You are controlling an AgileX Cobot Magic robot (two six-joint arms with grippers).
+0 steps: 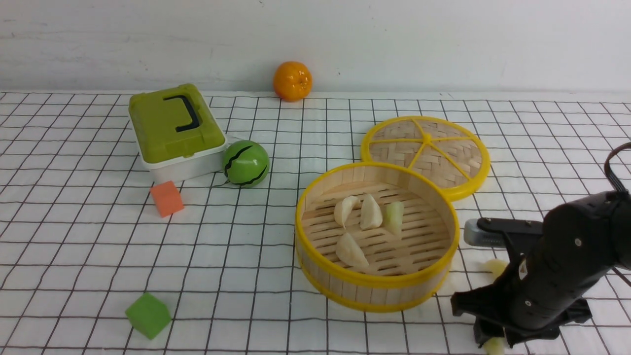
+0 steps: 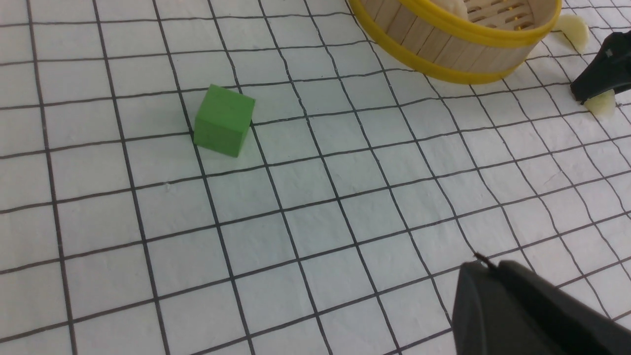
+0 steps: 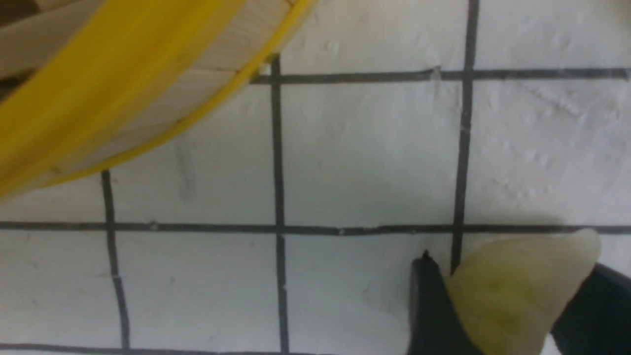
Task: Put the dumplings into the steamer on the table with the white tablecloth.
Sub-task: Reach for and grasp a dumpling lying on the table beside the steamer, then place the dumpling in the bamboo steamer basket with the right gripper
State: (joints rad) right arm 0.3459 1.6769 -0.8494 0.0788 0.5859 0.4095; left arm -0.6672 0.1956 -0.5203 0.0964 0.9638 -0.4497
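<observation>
Evidently pickup step | right jaws closing around a pale dumpling (image 3: 512,291) beside the steamer (image 1: 374,291) | left jaws: couldn't tell | next: lift over rim, release.

steamer (image 1: 374,295): bamboo strips, glossy yellow rims | tablecloth (image 1: 236,256): matt cloth

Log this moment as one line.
right gripper: closing on dumpling | steamer: four dumplings inside | loose dumpling: on tablecloth | left gripper: state unclear
</observation>
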